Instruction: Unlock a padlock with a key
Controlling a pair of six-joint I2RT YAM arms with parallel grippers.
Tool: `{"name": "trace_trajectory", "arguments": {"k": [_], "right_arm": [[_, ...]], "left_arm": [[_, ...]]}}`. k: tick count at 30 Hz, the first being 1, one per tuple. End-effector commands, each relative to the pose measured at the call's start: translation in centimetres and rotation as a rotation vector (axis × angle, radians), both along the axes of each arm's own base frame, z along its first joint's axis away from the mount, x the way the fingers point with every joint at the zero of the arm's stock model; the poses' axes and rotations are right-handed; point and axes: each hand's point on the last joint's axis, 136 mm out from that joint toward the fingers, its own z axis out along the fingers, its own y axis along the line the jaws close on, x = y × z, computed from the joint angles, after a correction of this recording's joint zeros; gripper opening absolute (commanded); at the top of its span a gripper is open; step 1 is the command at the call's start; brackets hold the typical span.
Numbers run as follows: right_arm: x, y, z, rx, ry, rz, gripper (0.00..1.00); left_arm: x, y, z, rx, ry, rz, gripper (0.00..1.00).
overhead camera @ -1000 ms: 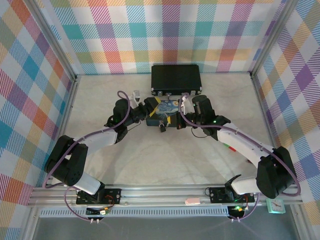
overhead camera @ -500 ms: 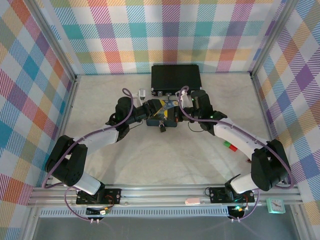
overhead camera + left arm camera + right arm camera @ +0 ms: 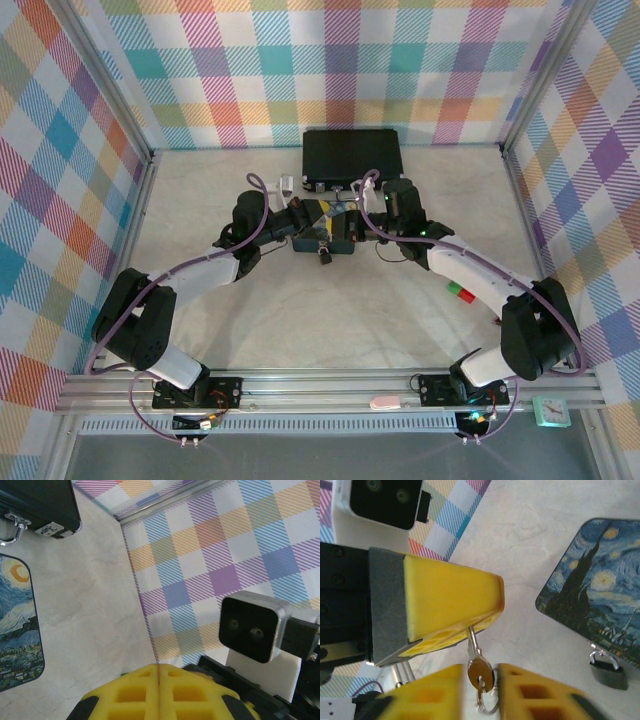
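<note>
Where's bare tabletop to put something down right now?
Bare: the wide near strip between the padlock and the front rail, and both far corners beside the briefcase. Crowded: the middle, where the left claw and right claw meet at the tin.

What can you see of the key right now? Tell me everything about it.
The key is small and metal: a brassy rounded head with a hole, a thin silvery blade, and a wire ring through the hole. It is held off the table. The blade's tip is pinched in the left hand's closed yellow fingers, and the head sits between the right hand's parted fingers, with slim gaps either side. The padlock lies apart from it.
</note>
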Motion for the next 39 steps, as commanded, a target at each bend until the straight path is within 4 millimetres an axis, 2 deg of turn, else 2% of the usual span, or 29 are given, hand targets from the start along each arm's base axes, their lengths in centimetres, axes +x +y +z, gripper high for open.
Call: {"name": "trace_trajectory", "arguments": {"k": [1, 5, 14, 22, 30, 36, 39], "right_arm": [[0.7, -1.4, 3.3, 0.057, -0.113, -0.033, 0.39], [0.5, -2.7, 5.2, 0.124, -0.183, -0.026, 0.44], [-1.1, -1.2, 6.7, 0.255, -0.214, 0.13, 0.43], [-0.7, -0.7, 5.5, 0.269, -0.158, 0.138, 0.4], [-0.3, -0.8, 4.7, 0.26, -0.146, 0.111, 0.41], [-0.4, -0.3, 4.8, 0.28, -0.144, 0.122, 0.24], [-0.2, -0.1, 4.8, 0.287, -0.147, 0.117, 0.19]], "left_arm": [[0.3, -0.5, 1.9, 0.0, -0.075, -0.009, 0.0], [0.4, -0.7, 3.1, -0.013, -0.133, -0.027, 0.0], [-0.3, -1.3, 6.4, -0.11, -0.242, -0.081, 0.0], [-0.8, -1.0, 7.0, -0.131, -0.274, -0.076, 0.0], [-1.0, -1.3, 7.2, -0.144, -0.275, -0.086, 0.0], [-1.1, -1.7, 7.2, -0.152, -0.271, -0.093, 0.0], [-1.2, -2.0, 7.0, -0.162, -0.263, -0.101, 0.0]]}}
